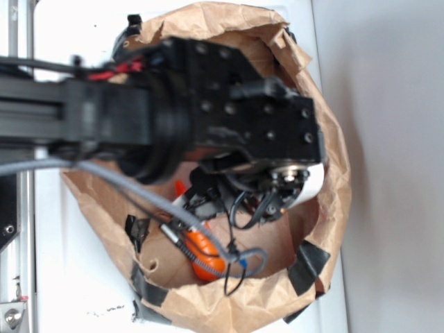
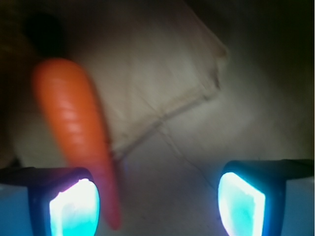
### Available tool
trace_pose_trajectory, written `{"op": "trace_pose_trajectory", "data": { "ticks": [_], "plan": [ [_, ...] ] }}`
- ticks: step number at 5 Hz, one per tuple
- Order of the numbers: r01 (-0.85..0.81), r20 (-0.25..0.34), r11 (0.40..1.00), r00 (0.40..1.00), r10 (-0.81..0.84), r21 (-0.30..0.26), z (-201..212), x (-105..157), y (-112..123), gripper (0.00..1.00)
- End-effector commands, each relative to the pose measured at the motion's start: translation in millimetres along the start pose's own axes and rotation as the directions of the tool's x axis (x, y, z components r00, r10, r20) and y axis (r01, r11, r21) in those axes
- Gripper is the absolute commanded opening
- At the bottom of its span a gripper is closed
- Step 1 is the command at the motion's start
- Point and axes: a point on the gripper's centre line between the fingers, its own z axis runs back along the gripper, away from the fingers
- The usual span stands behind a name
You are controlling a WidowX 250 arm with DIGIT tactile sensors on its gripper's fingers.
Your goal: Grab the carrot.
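Beside the left fingertip [image 2: 74,206] of the spread, empty gripper [image 2: 157,204], the carrot [image 2: 78,128] is seen, lying on the folded bottom of the paper bag [image 1: 326,125].

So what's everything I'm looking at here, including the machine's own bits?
carrot: one, bright orange with a dark top, lying on the bag's floor; its thin tip reaches beside one lit finger pad.
paper bag: one, brown, rim rolled open, on a white surface; the arm reaches down into it.
black tape: several black strips, along the bag's rim.
bag's floor: the bag's own paper bottom, creased and folded, under the carrot.
cables: one grey and a few thin black, trailing from the arm into the bag.
robot arm: one, black, blurred, across the bag's top.
gripper: one, open, pads glowing cyan, nothing between them.
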Motion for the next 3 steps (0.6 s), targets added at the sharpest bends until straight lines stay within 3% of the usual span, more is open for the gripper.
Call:
{"op": "trace_pose_trajectory", "data": {
  "ticks": [1, 3],
  "plan": [
    [0.081, 0.065, 0.995, 0.994, -0.085, 0.066, -17.3, 39.5, -28.9, 1.0],
    [0.271, 0.142, 0.927, 0.96, -0.241, -0.258, -31.8, 36.9, -39.3, 1.0]
  ]
}}
